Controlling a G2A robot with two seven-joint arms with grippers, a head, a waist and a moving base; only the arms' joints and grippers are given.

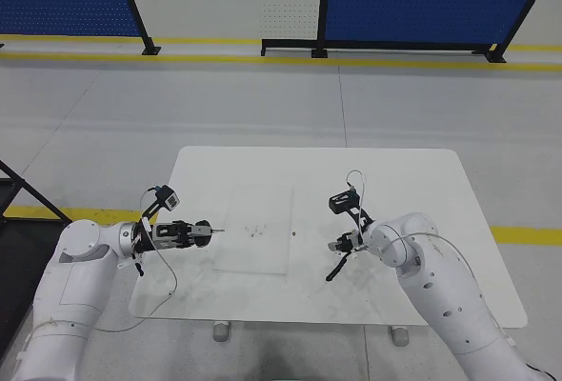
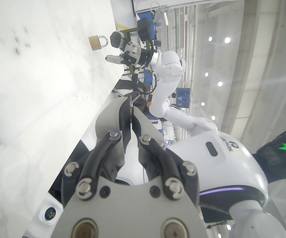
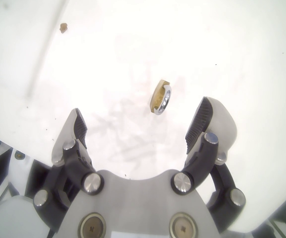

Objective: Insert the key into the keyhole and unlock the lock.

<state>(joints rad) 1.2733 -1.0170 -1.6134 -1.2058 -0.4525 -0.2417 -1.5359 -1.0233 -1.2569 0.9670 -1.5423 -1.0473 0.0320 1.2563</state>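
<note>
Brassy metal lock (image 3: 157, 95), glossy chrome shackle (image 3: 167, 100), smooth matt white table (image 3: 207, 38)

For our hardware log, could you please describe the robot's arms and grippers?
The left arm and right arm have rounded white shells, black wrists and a dark camera box each. A thin pale cable loops above the right wrist. The left gripper and right gripper each have a silver plate, black linkages, silver bolts, grey fingers and black textured pads.

White rounded arms (image 1: 443, 286); the right pincer (image 3: 140, 105), grey metal, has ribbed black pads (image 3: 197, 120), black links (image 3: 200, 154), silver screws (image 3: 181, 182).
</note>
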